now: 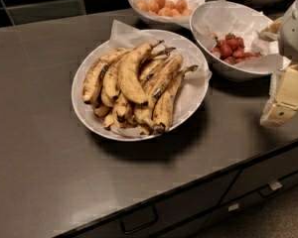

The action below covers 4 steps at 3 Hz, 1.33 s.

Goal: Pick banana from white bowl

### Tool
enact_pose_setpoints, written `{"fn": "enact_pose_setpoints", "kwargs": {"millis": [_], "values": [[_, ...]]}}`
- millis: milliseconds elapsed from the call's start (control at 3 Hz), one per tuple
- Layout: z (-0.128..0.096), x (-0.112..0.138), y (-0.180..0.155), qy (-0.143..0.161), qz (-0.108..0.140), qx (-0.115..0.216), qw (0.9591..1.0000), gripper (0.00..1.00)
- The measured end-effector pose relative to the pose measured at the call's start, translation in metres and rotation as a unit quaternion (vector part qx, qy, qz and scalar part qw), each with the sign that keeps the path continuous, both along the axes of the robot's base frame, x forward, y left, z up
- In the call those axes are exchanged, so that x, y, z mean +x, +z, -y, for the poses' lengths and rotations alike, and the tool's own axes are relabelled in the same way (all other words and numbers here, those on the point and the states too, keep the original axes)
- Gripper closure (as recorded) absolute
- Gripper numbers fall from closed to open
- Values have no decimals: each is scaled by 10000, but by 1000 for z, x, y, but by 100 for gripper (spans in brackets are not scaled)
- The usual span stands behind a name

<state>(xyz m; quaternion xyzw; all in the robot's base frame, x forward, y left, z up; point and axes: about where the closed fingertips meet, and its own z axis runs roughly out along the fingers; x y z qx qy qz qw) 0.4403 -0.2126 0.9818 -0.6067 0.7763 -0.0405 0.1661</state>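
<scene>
The banana [130, 74] is fat, curved and yellow with brown speckles. It lies on top of a pile of slimmer, browner bananas in the wide white bowl [82, 114], which is lined with crinkled white paper and stands mid-counter. My gripper [281, 105] hangs at the right edge of the view, above the counter's front right part. It is well to the right of the bowl, touches nothing and holds nothing.
A smaller white bowl with red strawberries [232, 47] stands right behind the gripper's side. Another bowl with orange fruit [163, 6] is at the back. The dark counter's front edge [188, 180] runs diagonally, with drawers below.
</scene>
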Motion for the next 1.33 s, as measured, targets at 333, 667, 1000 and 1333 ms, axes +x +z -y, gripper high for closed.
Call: {"fn": "enact_pose_setpoints", "kwargs": {"millis": [333,667,1000,1333], "values": [[-27,13,9,364,61,-49,9993,0],[-71,31,15,932,68,-101,9956,0],[-125,43,18,1751,51,-111,9845,0],[-125,43,18,1751,52,-111,9845,0]]}}
